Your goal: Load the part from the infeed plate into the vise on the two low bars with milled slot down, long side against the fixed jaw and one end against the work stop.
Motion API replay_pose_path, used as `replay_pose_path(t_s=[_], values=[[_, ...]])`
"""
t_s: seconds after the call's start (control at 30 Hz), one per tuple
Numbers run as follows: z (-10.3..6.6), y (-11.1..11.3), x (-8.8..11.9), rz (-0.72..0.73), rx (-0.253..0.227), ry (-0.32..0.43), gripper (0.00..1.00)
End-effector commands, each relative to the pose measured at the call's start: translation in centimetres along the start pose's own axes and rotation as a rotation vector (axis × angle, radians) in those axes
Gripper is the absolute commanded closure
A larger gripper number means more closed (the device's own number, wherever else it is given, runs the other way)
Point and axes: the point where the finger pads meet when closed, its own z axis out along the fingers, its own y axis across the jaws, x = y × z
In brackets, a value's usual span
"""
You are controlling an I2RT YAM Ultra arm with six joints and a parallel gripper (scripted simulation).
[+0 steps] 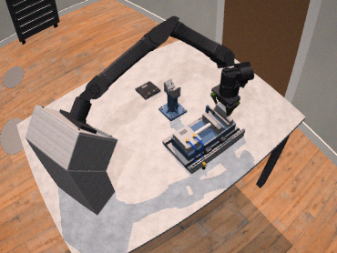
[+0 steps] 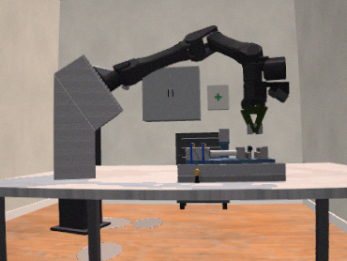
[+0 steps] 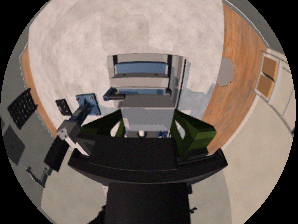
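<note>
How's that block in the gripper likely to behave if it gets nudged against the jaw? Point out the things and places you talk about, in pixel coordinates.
The block (image 2: 250,130) (image 3: 147,119) looks like bare gray metal, so it's probably stiff and unlikely to dent. Its flat faces suggest it would slide rather than roll. Those smooth sides may be a bit slippery, so a hard push could twist it between the green fingers.

Workshop-type rm w/ robot bench
Vise (image 1: 207,126) (image 2: 231,172) w/ air cyl. on big table (image 1: 129,159) (image 2: 141,191), robot arm (image 1: 132,59) (image 2: 155,56) alongside; gray wall cabinet (image 2: 171,94), first-aid box w/ green cross (image 2: 218,97), wood-look floor (image 1: 219,205) (image 2: 155,235).
</note>
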Motion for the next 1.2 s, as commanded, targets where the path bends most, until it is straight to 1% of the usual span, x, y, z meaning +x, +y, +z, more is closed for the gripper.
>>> replay_pose_path(t_s=[0.0, 0.3, 0.53, 0.6, 0.7, 0.8, 0.87, 0.9, 1.0, 1.07, 1.1, 1.17], values=[[-2.1, -0.1, -1.7, -0.027, 0.029, -0.042, 1.0], [-1.7, -0.3, -1.9, -0.025, 0.033, -0.053, 1.0], [-1.3, -0.6, -1.7, -0.01, 0.033, -0.048, 1.0], [-1.0, -0.8, -1.4, -0.001, 0.032, -0.044, 1.0], [0.0, -0.8, 0.0, 0.022, 0.021, -0.015, 1.0], [-0.2, -0.8, -0.5, 0.013, 0.027, -0.028, 1.0], [-0.1, -0.7, -0.4, 0.014, 0.028, -0.028, 1.0], [0.0, -0.8, -0.5, 0.011, 0.029, -0.031, 1.0], [0.9, -1.0, 0.2, 0.023, 0.023, -0.015, 1.0], [0.9, -1.0, 0.2, 0.023, 0.023, -0.015, 1.0], [0.0, -0.7, -1.3, -0.006, 0.033, -0.05, 1.0], [0.5, -0.7, -0.4, 0.009, 0.029, -0.034, 1.0]])
